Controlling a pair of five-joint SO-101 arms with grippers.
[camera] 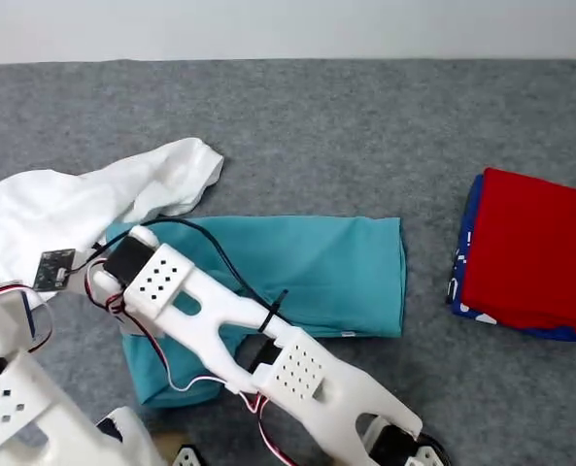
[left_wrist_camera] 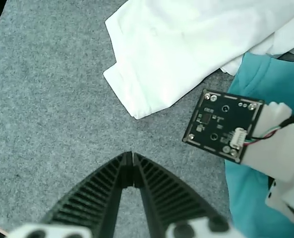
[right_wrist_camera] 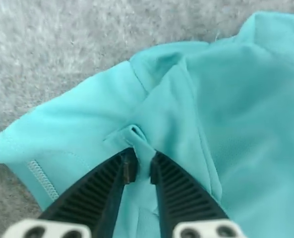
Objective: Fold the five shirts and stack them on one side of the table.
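Teal shirt [right_wrist_camera: 226, 99] pinched in the right hand [right_wrist_camera: 139, 166].
It is clamped on a thin ridge of cloth at its tips; better lift low and carry across evenly so the pinch holds. The left hand [left_wrist_camera: 132, 158], closed on nothing, has the white shirt [left_wrist_camera: 186, 44] just ahead of it.

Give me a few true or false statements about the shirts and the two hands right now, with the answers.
1. The right hand pinches a fold of the teal shirt. True.
2. The left hand holds the white shirt. False: it is shut on nothing, over the bare table.
3. The red shirt lies folded on top of a blue shirt. True.
4. The white shirt is neatly folded. False: it lies crumpled.
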